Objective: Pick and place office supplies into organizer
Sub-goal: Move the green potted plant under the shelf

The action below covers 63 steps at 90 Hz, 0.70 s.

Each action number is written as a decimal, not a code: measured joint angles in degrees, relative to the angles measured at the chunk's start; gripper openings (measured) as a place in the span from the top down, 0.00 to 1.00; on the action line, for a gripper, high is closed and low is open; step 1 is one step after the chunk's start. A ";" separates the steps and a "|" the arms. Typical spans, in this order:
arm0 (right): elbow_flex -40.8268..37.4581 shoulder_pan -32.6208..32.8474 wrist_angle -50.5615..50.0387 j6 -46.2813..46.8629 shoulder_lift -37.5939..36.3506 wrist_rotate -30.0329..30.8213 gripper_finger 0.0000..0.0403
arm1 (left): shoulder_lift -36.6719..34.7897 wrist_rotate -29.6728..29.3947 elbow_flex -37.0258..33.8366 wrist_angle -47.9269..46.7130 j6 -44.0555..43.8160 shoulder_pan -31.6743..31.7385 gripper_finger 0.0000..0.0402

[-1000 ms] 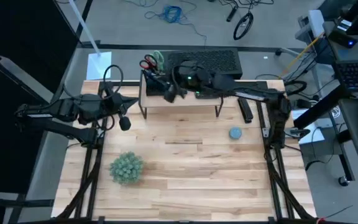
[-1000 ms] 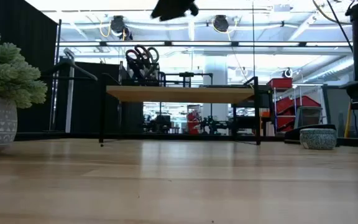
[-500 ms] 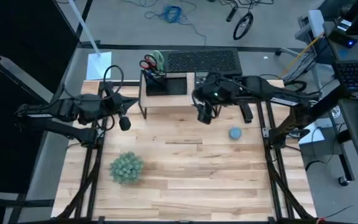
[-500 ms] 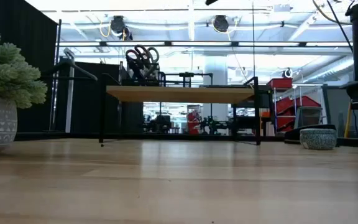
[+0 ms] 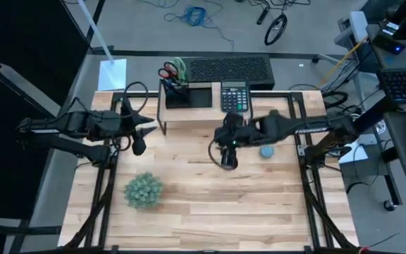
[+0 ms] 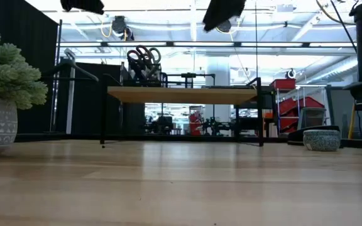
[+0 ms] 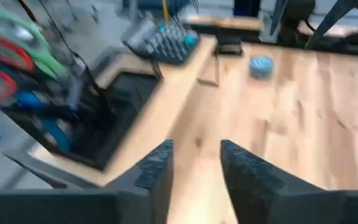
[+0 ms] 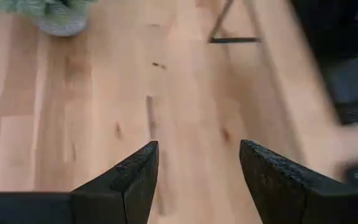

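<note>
Organizer (image 5: 187,94) with upright scissors (image 5: 172,70)

No readable text, label, brand or number in any view. Calculator (image 5: 234,97) on riser shelf (image 5: 196,113): key markings too small to read. Nothing readable in room behind table.

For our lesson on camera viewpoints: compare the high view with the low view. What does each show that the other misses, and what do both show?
Only the high view shows the black calculator with grey keys, the black keyboard and the black rectangular organizer with its compartments.

Only the low view shows the room's ceiling lights and the red racks behind the table.

Both show the light wooden riser shelf, the red-handled and green-handled scissors, the fuzzy green ball plant and the small blue-grey round dish.
</note>
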 joint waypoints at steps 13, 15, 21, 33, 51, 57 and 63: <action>-13.35 2.46 22.20 2.61 -0.10 -1.16 0.48 | 0.02 5.38 0.00 -6.27 -6.41 -0.17 0.59; -15.53 2.84 26.20 3.03 -0.10 -1.92 0.48 | 0.02 6.12 0.00 -7.63 -7.50 -0.39 0.59; -21.62 3.87 40.40 4.46 0.28 -3.98 0.48 | 0.04 7.80 -0.42 -11.26 -10.70 -1.28 0.59; -31.46 5.62 62.55 6.82 1.59 -4.27 0.48 | 1.53 11.02 -2.69 -17.08 -15.99 -3.71 0.59; -34.87 7.33 72.35 5.28 6.11 -4.11 0.48 | 3.32 15.48 -6.63 -20.46 -21.84 -8.21 0.59; -34.26 7.75 72.52 4.63 7.84 -4.29 0.48 | 3.63 16.64 -7.03 -21.76 -24.08 -9.88 0.59; -33.65 8.08 72.37 4.56 9.49 -4.18 0.48 | 3.58 17.38 -7.06 -23.50 -26.05 -11.55 0.59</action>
